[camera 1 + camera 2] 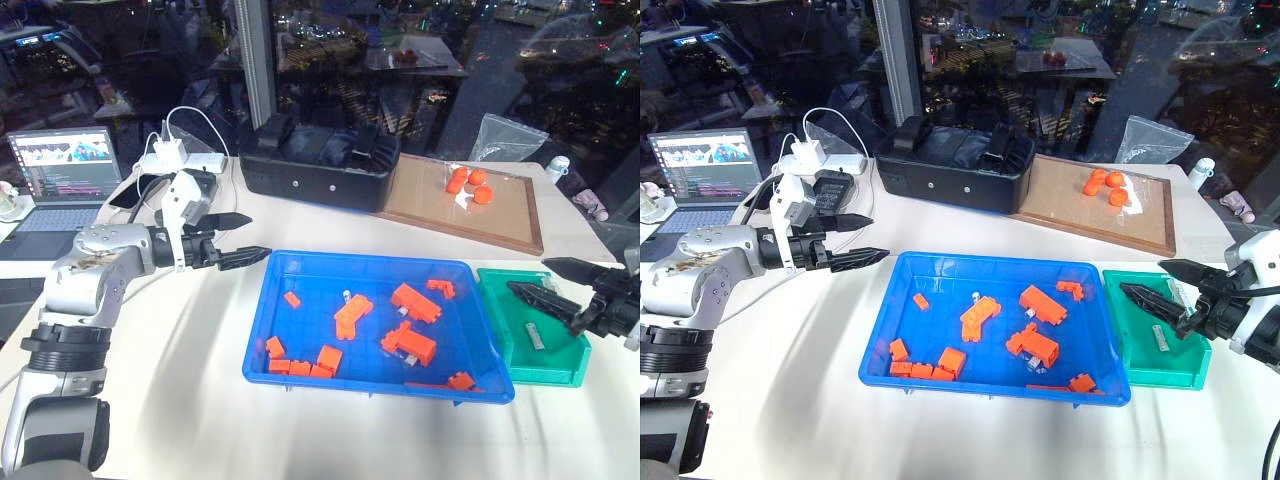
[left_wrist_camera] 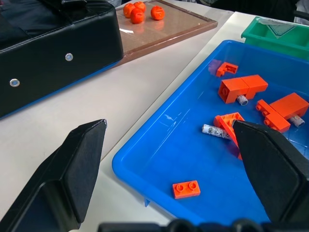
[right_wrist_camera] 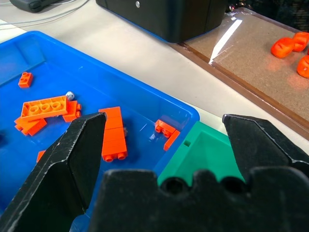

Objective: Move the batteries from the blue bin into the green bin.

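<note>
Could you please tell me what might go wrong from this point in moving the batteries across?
1. The batteries left in the blue bin lie tucked against orange bricks, so a gripper may pinch a brick instead.
2. The open right gripper hovers over the green bin, and could knock the battery already lying inside.
</note>
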